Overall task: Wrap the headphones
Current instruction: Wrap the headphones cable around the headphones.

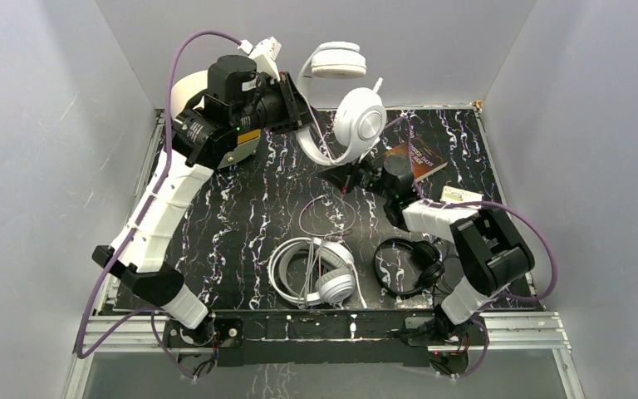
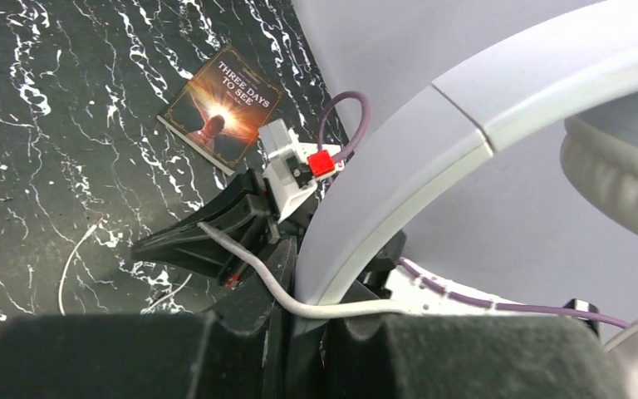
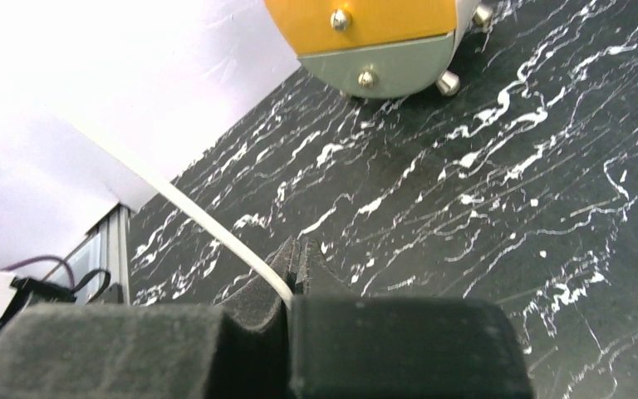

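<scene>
Between the clenched fingers of the left gripper (image 1: 306,112) the headband (image 2: 432,150) of the big white over-ear pair (image 1: 359,118) was clamped. The pair was thereby carried clear of the table (image 1: 241,208) at its far side, one cup uppermost and the other hanging lower. Held by the band in this way, both cups and the hoop were left free, presumably so that something could be wound round them.

The fingers of the right gripper (image 3: 292,281) were closed tight on the pale cord (image 3: 199,218). In the right wrist view it was seen running out from between the pads, up and to the left. In the left wrist view the same cord was seen passing across to the foot of the headband, right at the left fingers. It was judged that the cord was pinched so that it could be drawn taut and guided round the raised pair, one arm serving as holder and the other as winder. No turn of cord was seen round the band, so the winding was judged scarcely begun.

Further out, the slimmer white on-ear pair (image 1: 316,270) and the small black pair (image 1: 411,264) lay flat at the near edge, side by side, touched by neither gripper. A book (image 1: 419,158) lay on the table just beyond the right gripper. A loose loop of thin cord (image 1: 328,218) lay at mid-table; which pair it belonged to could not be told.
</scene>
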Motion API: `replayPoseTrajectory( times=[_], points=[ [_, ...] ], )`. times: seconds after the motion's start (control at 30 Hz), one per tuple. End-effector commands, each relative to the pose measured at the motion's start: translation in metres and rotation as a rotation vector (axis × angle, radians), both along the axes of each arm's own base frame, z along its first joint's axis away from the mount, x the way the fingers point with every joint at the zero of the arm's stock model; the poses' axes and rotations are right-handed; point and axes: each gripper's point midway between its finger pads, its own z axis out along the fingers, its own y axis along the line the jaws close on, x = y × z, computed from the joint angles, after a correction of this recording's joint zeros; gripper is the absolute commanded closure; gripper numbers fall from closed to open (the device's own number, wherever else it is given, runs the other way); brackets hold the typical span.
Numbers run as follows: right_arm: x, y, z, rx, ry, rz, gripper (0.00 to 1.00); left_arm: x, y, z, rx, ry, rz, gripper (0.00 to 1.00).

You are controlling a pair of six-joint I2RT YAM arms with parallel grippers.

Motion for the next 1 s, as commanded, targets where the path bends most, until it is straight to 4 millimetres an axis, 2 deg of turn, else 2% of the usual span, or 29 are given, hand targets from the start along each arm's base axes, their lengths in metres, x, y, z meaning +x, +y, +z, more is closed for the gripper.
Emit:
replayPoseTrajectory(
  times=[0.0,0.13,0.33,0.5,0.6,0.67,0.7,0.8,0.9,0.97],
  points=[
    [0.021,-0.001,0.021,0.154,-0.102,-0.144,0.97,-0.017,0.002,0.077,-0.175,-0.151,-0.032,1.0],
    [0.038,-0.004,0.014,0.166,-0.102,-0.225,0.96,-0.02,0.004,0.078,-0.163,-0.144,-0.036,1.0],
    [0.053,-0.025,-0.006,0.17,-0.08,-0.38,0.88,-0.027,0.005,0.071,-0.145,-0.11,-0.048,1.0],
    [0.064,-0.021,-0.022,0.207,-0.049,-0.414,0.84,-0.034,0.003,0.073,-0.166,-0.101,-0.082,1.0],
    [0.07,-0.016,-0.024,0.222,-0.043,-0.426,0.86,-0.038,0.005,0.073,-0.164,-0.102,-0.083,1.0],
    [0.072,-0.016,-0.025,0.214,-0.051,-0.432,0.96,-0.04,0.007,0.071,-0.152,-0.1,-0.085,1.0],
    [0.072,-0.017,-0.023,0.206,-0.061,-0.435,1.0,-0.042,0.009,0.066,-0.134,-0.09,-0.085,1.0],
    [0.073,-0.035,-0.015,0.132,-0.08,-0.467,1.0,-0.05,0.012,0.044,-0.061,-0.048,-0.115,1.0],
    [0.084,-0.075,0.007,0.064,-0.103,-0.536,1.0,-0.064,0.019,0.0,0.042,0.037,-0.161,1.0],
    [0.097,-0.112,0.023,0.028,-0.12,-0.576,1.0,-0.077,0.028,-0.035,0.107,0.1,-0.182,1.0]
  ],
)
